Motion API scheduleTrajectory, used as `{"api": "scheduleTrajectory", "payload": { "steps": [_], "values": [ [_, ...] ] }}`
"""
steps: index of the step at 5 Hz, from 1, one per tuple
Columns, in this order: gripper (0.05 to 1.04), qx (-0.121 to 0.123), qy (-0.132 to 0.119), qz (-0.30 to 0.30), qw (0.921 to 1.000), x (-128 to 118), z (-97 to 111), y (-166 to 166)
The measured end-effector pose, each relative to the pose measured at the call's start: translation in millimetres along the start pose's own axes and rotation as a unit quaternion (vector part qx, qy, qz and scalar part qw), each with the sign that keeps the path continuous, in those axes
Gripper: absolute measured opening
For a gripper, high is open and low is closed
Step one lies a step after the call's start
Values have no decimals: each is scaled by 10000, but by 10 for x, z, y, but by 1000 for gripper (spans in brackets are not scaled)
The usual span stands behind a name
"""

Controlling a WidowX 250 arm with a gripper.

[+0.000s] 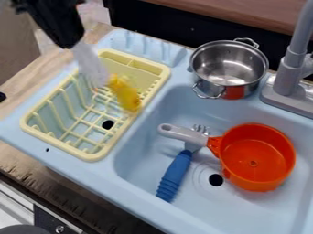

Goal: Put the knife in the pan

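Gripper [69, 45], opening and hold indeterminable to me, is above the drying rack [91, 156], with what I judge the knife [91, 65], pale and blurred, directly beneath; too low a path toward the orange pan [254, 157] could snag 1 tine.

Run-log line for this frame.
gripper: upper left, near dish rack | blurred yellow item: at rack, identity and hold unclear | orange pan: in sink | knife in pan: no
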State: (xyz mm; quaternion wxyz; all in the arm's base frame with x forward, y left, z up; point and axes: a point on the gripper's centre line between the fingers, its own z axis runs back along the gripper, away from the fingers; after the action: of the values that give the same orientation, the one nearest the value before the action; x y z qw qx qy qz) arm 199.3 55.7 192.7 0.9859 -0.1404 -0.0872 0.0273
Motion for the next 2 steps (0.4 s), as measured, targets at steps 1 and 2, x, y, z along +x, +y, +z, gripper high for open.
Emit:
{"api": "scheduleTrajectory", "payload": {
  "steps": [1,2],
  "values": [
    [54,-124,95,-200,9997,6,-103,-259],
    [54,-338,212,-309,9987,-1,-244,-494]
  ]
}}
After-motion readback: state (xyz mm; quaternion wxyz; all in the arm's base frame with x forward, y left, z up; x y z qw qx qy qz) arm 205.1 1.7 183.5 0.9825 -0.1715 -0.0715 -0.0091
